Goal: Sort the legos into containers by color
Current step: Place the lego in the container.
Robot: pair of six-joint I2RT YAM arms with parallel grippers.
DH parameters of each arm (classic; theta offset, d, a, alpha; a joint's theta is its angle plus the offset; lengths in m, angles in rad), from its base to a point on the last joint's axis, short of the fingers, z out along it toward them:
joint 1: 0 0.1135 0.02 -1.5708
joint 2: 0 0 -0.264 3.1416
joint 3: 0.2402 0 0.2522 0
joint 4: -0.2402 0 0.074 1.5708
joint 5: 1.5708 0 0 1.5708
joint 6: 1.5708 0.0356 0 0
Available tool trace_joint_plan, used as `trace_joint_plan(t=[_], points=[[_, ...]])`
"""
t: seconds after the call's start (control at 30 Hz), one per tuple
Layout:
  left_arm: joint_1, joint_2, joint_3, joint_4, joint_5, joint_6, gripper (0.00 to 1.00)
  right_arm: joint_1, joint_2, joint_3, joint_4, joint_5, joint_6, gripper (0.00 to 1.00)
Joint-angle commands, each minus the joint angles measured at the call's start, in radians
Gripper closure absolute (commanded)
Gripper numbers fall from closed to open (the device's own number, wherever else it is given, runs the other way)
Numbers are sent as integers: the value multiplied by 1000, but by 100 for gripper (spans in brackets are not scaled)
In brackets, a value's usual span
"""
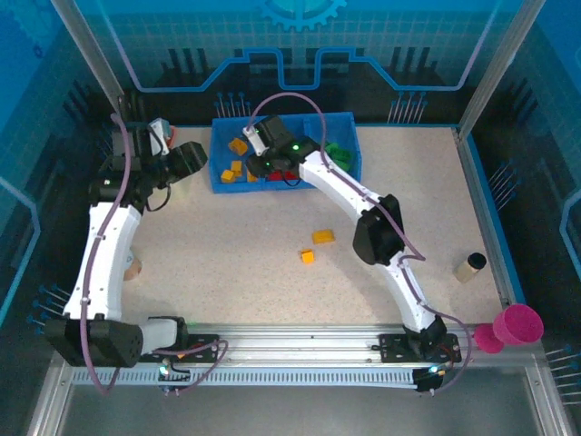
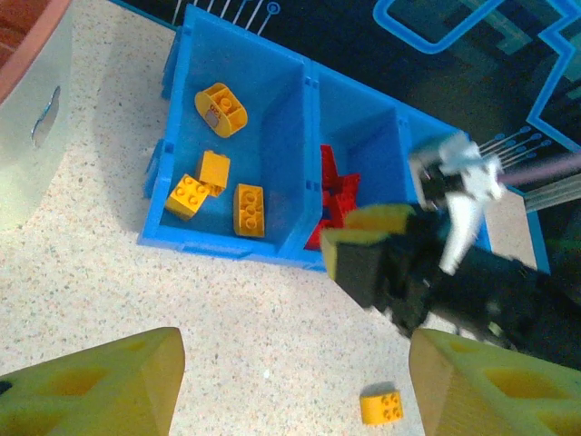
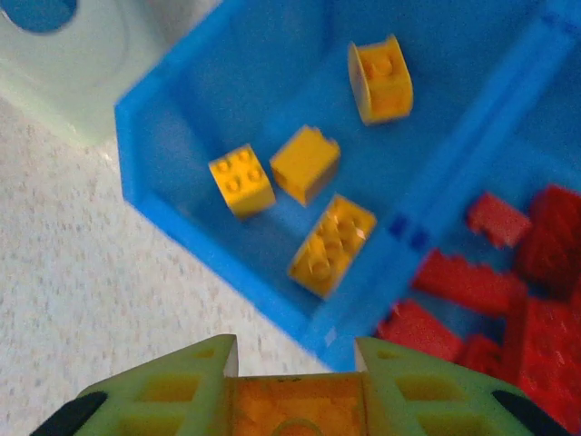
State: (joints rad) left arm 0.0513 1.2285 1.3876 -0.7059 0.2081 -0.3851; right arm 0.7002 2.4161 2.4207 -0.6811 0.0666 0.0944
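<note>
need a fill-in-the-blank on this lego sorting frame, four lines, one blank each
1. The brick in the right gripper is ___ in colour.
2. The left compartment of the tray holds ___ yellow-orange bricks.
3. The pile in the middle compartment is ___.
4. The number of loose bricks on the table is ___.
Missing words: yellow-orange; four; red; two.

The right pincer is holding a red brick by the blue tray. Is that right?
Not quite. The brick in the right pincer is yellow-orange, not red, as the right wrist view shows. It is by the blue tray.
</note>
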Motion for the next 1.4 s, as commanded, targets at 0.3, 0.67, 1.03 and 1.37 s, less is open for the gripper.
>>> trace_joint_plan(t=[0.3, 0.67, 1.03, 1.37], points=[[10, -54, -138, -6, 54, 49, 32, 82, 226, 76, 435, 42, -295, 74], [10, -66, -139, -32, 74, 60, 32, 104, 377, 187, 434, 202, -480, 68], [10, -60, -150, -55, 79, 65, 31, 105, 366, 175, 446, 197, -475, 47], [-27, -111, -141, -250, -25, 117, 32, 104, 140, 20, 561, 170, -433, 35]])
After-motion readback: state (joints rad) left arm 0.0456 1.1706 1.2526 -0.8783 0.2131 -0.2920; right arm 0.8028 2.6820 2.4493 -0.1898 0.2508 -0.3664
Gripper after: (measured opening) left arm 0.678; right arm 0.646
